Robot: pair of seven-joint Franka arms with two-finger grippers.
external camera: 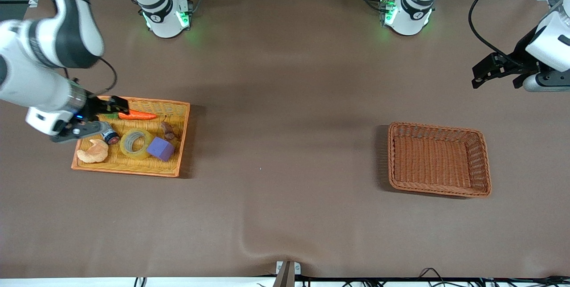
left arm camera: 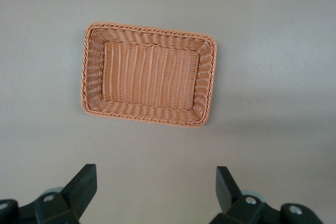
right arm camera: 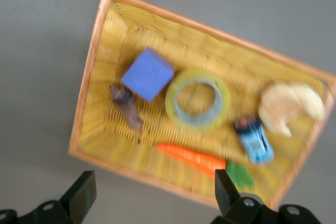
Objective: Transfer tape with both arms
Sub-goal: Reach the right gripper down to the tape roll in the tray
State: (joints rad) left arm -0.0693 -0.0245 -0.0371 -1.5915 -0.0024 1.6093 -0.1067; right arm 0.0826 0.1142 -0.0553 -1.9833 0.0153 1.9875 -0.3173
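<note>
- Tape (external camera: 136, 144) flat in yellow tray (external camera: 176, 113), beside purple cube (external camera: 160, 148).
- Right gripper (external camera: 116, 106) over tray's edge, jaws wide, empty.
- Left gripper (external camera: 483, 73) waits above the table, wide open.

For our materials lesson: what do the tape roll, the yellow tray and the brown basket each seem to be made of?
The tape: likely glossy translucent plastic film, yellowish, wound on a grey-white core. The yellow tray: woven fibre or plastic weave, matte, with an orange rim. The brown basket: wicker-like weave with a braided rim, possibly plastic.
</note>
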